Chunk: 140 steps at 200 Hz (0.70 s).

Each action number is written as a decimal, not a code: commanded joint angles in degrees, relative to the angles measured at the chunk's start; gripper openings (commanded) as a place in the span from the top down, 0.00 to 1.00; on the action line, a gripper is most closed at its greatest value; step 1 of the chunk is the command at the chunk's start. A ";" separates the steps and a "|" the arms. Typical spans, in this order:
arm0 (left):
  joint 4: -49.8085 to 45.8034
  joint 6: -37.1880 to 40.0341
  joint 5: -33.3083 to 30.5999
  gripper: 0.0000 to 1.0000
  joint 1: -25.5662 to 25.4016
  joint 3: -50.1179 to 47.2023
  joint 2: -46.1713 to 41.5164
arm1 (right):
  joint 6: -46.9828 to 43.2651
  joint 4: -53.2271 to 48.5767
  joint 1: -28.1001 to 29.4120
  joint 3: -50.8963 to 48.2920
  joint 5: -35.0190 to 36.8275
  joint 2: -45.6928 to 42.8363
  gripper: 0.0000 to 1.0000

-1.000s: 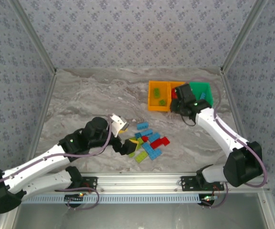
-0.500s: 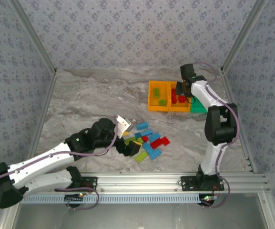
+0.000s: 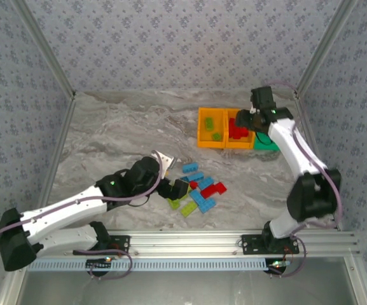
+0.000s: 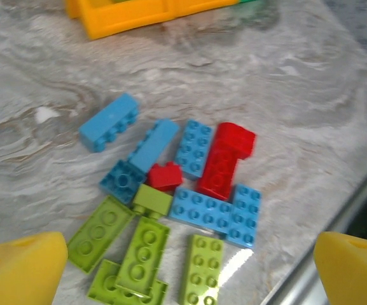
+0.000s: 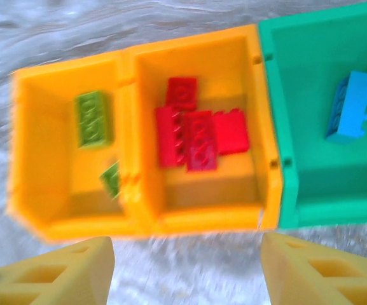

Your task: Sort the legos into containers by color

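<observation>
- Left gripper spread, empty; green brick right below, between my fingers.
- Drop straight, pinch its long sides, clear of neighbour legos.
- Right gripper spread, empty, bins just ahead.

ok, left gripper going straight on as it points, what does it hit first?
Probably the lime green bricks nearest it; the left gripper, jaws open, points down at them, with the table just beneath. Exact depth is unclear.
</observation>
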 commanded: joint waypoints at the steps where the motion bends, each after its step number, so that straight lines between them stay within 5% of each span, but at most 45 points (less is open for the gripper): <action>1: -0.78 -2.25 -5.60 0.01 -0.05 4.63 4.27 | 0.36 -3.56 5.22 -6.46 -4.31 -11.57 0.30; 74: -4.26 7.28 -2.95 0.01 4.46 18.74 26.81 | 5.67 -16.10 20.57 -23.16 -5.63 -34.27 0.12; 102: -2.71 10.17 -2.57 0.01 4.69 19.36 26.99 | 6.64 -11.84 21.34 -26.39 -9.45 -32.37 0.09; 140: -4.96 13.87 -6.32 0.01 4.69 14.24 16.05 | 6.71 -2.13 25.48 -23.83 -10.27 -19.53 0.08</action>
